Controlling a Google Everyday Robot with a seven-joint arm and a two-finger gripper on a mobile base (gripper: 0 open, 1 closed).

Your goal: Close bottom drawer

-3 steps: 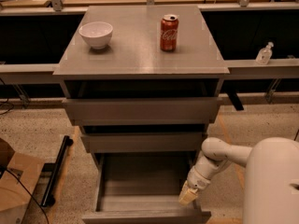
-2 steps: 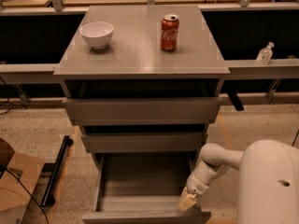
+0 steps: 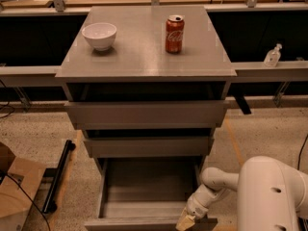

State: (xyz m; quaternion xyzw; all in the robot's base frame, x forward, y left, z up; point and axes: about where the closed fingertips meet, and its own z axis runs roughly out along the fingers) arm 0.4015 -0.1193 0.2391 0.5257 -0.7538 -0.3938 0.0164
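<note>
The bottom drawer (image 3: 144,196) stands pulled far out at the lower centre of the frame. The claw (image 3: 186,221) is at the right end of its front panel; I cannot tell whether it is open or closed. A white bowl (image 3: 99,35) and a red can (image 3: 174,33) stand on the tabletop (image 3: 144,61) above.

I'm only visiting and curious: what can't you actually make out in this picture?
- Narrow grey bottom drawer: open; its front panel is cut off by the camera view's lower edge.
- Robot's beige-tipped hand: at that drawer's front right corner; whether it touches the panel is unclear at the edge.
- Widest grey drawer: inside hidden in shadow.
</note>
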